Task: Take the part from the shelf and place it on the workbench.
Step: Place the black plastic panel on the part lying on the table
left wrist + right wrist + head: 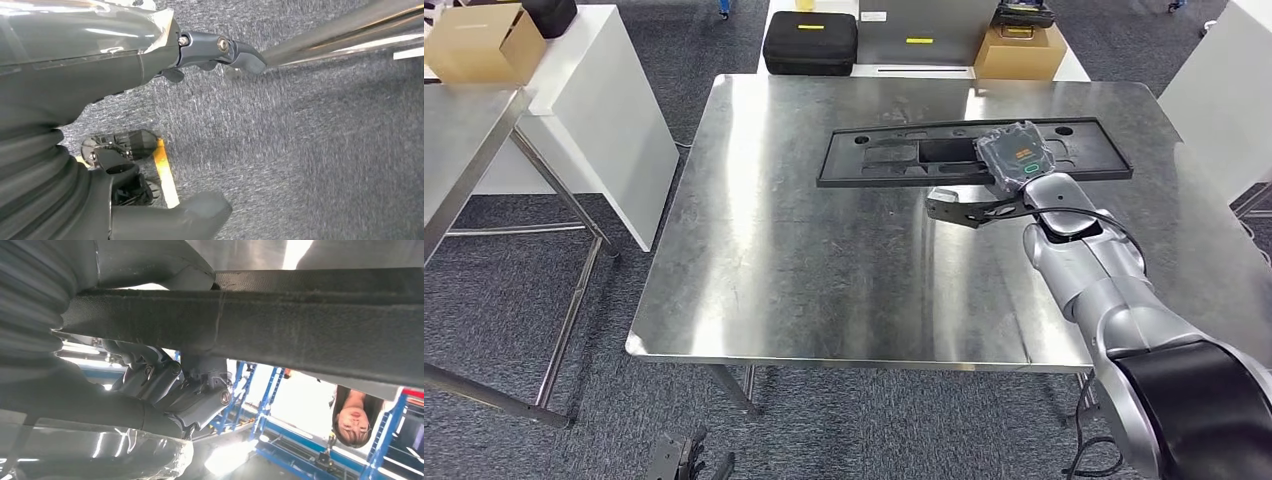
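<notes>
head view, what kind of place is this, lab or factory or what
Probably a workshop or robot test area: a bare stainless steel workbench on grey carpet, a long black plastic part held above it, and a black hard equipment case with cardboard boxes behind it.

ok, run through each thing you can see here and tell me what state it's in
Long black plastic part: held above the workbench, right end gripped.
Steel workbench: bare.
Right hand: grips the part.
Left hand: hanging over carpet, holding nothing.
Black zip case: closed.
</notes>
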`<state>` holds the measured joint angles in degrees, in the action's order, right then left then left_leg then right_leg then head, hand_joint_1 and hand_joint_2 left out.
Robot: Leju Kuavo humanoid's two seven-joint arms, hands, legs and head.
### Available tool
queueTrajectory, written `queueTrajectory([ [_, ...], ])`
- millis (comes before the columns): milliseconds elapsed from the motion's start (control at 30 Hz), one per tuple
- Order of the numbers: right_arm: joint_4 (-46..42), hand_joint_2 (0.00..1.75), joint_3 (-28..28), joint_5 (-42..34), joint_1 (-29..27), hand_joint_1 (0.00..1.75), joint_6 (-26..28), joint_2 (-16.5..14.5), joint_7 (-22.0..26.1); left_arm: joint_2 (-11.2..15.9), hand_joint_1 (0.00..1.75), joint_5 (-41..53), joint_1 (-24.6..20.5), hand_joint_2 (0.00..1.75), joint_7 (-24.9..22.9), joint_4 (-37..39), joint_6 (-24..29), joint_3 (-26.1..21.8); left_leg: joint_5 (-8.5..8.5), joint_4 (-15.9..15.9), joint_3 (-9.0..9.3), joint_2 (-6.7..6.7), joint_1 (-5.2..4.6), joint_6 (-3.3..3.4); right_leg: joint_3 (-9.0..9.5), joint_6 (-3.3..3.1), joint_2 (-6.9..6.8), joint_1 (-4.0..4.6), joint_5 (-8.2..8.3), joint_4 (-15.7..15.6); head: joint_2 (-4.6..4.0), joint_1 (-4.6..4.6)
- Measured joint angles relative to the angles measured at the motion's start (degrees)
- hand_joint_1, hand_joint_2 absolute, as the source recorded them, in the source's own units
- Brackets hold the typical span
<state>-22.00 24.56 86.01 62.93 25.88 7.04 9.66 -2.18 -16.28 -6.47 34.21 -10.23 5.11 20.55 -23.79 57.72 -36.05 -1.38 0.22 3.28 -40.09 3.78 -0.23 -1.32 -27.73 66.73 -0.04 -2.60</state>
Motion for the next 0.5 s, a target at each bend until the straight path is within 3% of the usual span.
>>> queueTrajectory([
  [33, 0.0, 1.75, 0.0, 0.0, 0.1, 1.73, 0.0, 0.0, 0.0, 0.0, 0.00, 0.0, 0.0, 1.75, 0.0, 0.0, 0.0, 0.0, -0.36, 0.5, -0.12, -0.25, -0.05, -0.38, 1.78, 0.35, 0.10, -0.12, 1.64, -3.8, 0.00, 0.08],
  [100, 0.2, 1.75, 0.0, 0.0, 0.0, 1.73, 0.0, -0.1, 0.0, 0.0, 0.00, 0.0, 0.0, 1.75, 0.0, 0.0, 0.0, 0.0, -0.90, 1.3, -0.45, -0.62, -0.28, -0.65, 3.78, 0.12, 0.24, -0.35, 3.28, -8.0, 0.00, 0.14],
  [200, 0.3, 1.75, 0.2, 0.1, -0.1, 1.73, 0.0, -0.2, 0.0, 0.1, 0.00, 0.0, 0.2, 1.75, -0.1, 0.0, 0.0, 0.1, -0.88, 1.3, -0.53, -0.75, -0.43, 0.13, 3.89, -0.44, 0.31, -0.27, 3.39, -8.2, 0.00, 0.06],
  [433, 0.3, 1.75, 0.4, 0.3, -0.1, 1.73, -0.1, -0.2, 0.4, 0.2, 0.00, 1.6, 0.3, 1.75, -4.4, 0.0, -0.1, 0.4, -0.89, 0.7, -0.09, -0.37, -0.36, 0.15, 3.91, -0.84, 0.65, 0.06, 3.29, -8.2, 0.00, 0.07],
  [500, 0.3, 0.87, 0.4, 0.5, -0.1, 0.86, -0.1, -0.3, 0.8, 0.4, 0.00, 2.7, 0.4, 1.75, -6.8, 0.0, -0.1, 1.0, -0.88, 0.7, -0.08, -0.34, -0.32, -0.22, 3.91, -1.21, 0.64, 0.15, 3.30, -8.2, 0.00, 0.08],
])
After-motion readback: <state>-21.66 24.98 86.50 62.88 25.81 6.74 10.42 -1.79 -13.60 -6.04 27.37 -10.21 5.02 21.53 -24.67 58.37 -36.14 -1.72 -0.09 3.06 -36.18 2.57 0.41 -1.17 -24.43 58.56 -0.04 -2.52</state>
